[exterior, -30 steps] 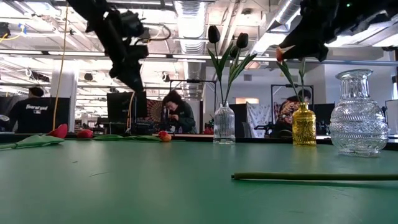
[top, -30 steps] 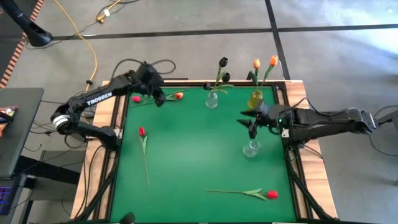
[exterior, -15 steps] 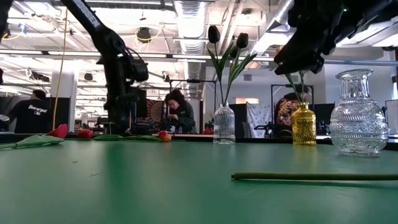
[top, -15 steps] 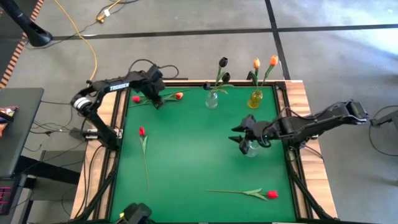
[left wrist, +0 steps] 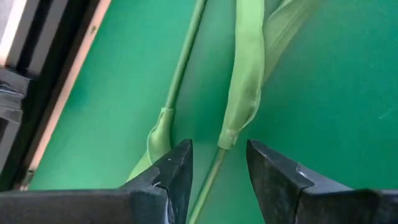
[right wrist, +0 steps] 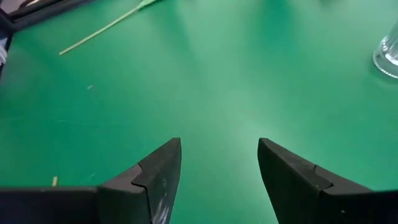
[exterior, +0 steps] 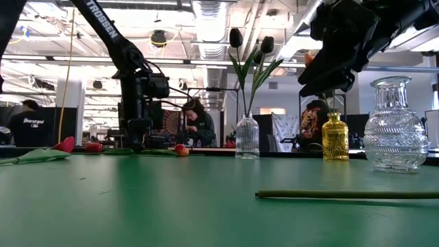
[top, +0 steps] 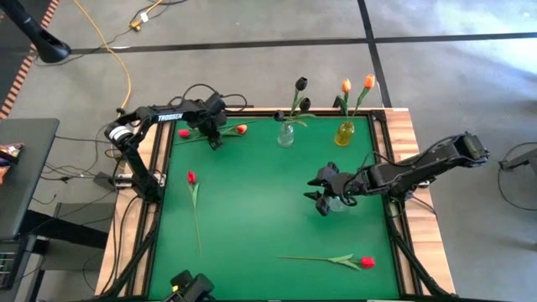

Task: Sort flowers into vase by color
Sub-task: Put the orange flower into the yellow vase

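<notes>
Two red flowers [top: 242, 129] lie with crossed stems at the table's far left. My left gripper [top: 215, 141] points down over them, open; in the left wrist view its fingers [left wrist: 217, 149] stand on either side of one thin green stem [left wrist: 208, 180], just below a leaf [left wrist: 245, 81]. I cannot tell whether they touch it. My right gripper [top: 317, 204] hangs open above the table's middle right, beside an empty clear vase [top: 338, 201]. Another red flower [top: 191, 177] lies at the left and one [top: 367, 262] near the front edge. A clear vase [top: 286, 134] holds dark flowers; a yellow vase [top: 345, 132] holds orange ones.
The table has a raised black frame [top: 159, 159] close to the left gripper. The two filled vases stand along the far edge. Bare green mat [top: 260, 201] lies in the middle. In the low view people sit at desks [exterior: 195, 127] in the room behind.
My left gripper has come down from well above the table onto the two flowers at the far left and has tipped to point more steeply down. My right gripper has gone lower and toward the table's near edge and middle, to beside the empty clear vase. Both stay open.
</notes>
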{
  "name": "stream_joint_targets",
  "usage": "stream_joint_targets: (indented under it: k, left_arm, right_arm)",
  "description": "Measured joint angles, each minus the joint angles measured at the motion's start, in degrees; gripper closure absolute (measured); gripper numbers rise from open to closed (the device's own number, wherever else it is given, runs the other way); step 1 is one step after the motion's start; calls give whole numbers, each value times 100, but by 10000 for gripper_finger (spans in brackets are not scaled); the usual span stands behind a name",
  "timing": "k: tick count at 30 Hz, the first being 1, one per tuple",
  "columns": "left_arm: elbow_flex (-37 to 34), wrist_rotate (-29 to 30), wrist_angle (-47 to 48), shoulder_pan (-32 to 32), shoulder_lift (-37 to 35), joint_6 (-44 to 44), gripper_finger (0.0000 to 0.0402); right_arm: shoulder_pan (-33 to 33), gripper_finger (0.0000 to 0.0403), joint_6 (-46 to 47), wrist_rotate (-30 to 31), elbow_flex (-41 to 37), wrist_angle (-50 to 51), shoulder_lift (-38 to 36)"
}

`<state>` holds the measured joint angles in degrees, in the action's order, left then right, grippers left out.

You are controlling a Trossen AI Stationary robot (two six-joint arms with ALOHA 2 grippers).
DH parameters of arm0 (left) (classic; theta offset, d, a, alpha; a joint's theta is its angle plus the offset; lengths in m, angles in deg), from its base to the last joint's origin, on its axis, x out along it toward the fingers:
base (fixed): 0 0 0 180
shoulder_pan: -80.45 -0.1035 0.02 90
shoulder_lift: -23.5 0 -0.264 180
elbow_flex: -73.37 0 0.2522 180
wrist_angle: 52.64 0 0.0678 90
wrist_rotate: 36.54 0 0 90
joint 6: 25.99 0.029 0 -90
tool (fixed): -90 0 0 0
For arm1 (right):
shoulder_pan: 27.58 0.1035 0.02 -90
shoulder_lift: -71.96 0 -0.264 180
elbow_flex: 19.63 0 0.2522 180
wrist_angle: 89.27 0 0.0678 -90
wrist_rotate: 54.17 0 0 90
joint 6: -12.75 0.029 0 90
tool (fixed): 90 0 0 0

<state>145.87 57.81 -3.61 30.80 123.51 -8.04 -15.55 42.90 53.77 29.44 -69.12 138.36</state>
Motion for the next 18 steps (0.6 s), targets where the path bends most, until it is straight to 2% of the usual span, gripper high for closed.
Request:
stream_joint_targets:
  k: [10, 13, 16, 18]
  left_arm:
    - [29, -180, 21, 65, 338, -37, 269]
    - [26, -107, 28, 112, 355, -45, 304]
    - [17, -73, 17, 167, 313, -84, 366]
    - [7, -93, 0, 199, 207, -269, 390]
  right_arm:
    - [-2, 163, -2, 2, 2, -200, 5]
    - [-2, 163, -3, 2, 2, -211, 5]
    - [-4, 163, -6, 4, 2, -233, 3]
    - [-4, 163, -10, 4, 2, -272, 3]
